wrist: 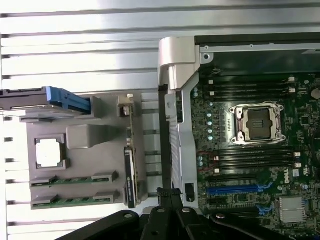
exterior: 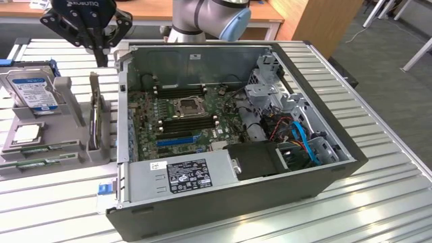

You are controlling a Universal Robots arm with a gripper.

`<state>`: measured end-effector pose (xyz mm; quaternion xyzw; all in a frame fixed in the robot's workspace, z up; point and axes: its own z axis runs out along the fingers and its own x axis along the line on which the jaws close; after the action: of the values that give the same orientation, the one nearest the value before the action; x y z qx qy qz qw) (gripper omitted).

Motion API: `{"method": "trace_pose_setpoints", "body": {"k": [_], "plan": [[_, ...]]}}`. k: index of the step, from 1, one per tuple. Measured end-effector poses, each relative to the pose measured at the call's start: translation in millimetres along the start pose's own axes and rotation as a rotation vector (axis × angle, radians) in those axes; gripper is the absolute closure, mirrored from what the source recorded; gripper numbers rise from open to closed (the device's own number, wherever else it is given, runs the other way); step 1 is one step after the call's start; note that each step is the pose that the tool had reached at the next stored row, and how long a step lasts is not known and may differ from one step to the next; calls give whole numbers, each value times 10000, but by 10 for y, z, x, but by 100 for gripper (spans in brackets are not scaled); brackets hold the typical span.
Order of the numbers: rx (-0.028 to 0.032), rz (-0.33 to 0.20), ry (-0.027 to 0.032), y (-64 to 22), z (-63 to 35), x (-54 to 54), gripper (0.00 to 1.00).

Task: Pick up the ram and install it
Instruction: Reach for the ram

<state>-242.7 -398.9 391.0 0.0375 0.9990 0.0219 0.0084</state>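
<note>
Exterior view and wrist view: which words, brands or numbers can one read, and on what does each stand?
"ROBOTIQ": on the body of the gripper, in the exterior view.
"DELL": on the motherboard, in the wrist view.
Too small to read: the power supply label and the hard drive label.
</note>
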Motion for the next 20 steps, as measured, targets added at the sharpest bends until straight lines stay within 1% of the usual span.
{"method": "trace_pose_setpoints", "body": {"k": [9, 20], "plan": [[6, 5, 85, -15, 6, 196, 90], [16, 10, 216, -30, 15, 390, 90]]}}
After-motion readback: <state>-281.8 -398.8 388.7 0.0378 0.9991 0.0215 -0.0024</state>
